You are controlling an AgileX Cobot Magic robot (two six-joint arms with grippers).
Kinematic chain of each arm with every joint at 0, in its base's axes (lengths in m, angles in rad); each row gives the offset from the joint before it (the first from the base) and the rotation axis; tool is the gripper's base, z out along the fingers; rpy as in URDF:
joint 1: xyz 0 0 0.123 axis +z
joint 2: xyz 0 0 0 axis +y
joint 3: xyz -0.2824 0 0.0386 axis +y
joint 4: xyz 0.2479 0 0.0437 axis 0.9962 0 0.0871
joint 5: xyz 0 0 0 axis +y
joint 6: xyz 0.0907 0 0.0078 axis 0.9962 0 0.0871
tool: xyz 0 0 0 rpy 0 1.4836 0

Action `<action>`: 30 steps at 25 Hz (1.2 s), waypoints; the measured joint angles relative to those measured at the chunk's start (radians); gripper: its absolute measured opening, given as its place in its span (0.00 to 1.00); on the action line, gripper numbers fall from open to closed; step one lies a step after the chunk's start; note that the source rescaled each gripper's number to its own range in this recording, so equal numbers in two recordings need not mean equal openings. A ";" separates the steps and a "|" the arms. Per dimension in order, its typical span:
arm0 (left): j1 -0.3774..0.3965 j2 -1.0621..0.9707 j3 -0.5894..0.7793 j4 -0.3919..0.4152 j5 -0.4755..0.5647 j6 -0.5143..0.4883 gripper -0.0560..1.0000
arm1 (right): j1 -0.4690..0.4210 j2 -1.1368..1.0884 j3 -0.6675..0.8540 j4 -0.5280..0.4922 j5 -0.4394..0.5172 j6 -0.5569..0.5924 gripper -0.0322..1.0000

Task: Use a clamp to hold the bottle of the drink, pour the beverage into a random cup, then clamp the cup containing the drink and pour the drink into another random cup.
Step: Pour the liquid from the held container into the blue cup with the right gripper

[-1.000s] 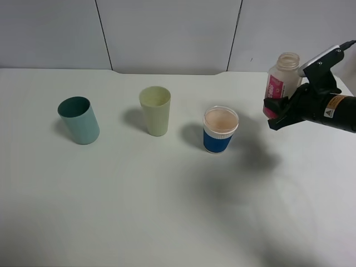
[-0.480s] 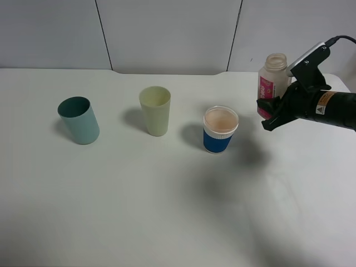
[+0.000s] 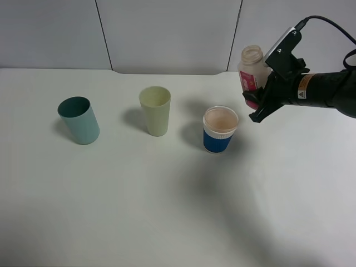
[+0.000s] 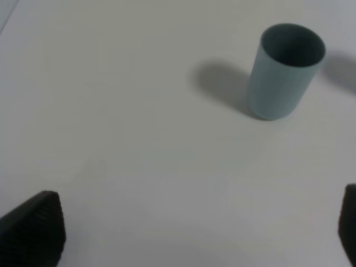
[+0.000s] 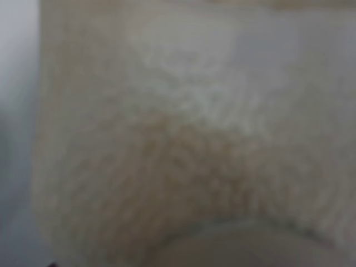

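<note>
Blue-sleeved cup (image 3: 220, 132) holds pinkish beverage (image 3: 221, 118); right pincer (image 3: 257, 104) grips the bottle (image 3: 250, 69).

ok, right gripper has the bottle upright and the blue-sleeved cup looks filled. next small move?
Probably tilt the small translucent pink-labelled plastic bottle to pour into a cup. The right gripper holds it upright, apart from the short blue-sleeved cup, which already holds light brown-pink liquid, but the pour from the bottle looks still to come.

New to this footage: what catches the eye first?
The right gripper holds the bottle raised at the right, beside the blue cup, which holds pinkish drink. Left of them stand a yellow-green cup and, farthest left, a teal cup.
</note>
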 joint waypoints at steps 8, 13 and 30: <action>0.000 0.000 0.000 0.000 0.000 0.000 1.00 | 0.040 -0.012 -0.046 -0.139 0.137 -0.005 0.05; 0.000 0.000 0.000 0.000 0.000 0.000 1.00 | 0.040 -0.084 -0.046 -0.179 0.201 0.015 0.05; 0.000 0.000 0.000 0.000 0.000 0.000 1.00 | 0.040 -0.141 -0.046 -0.336 0.261 0.062 0.05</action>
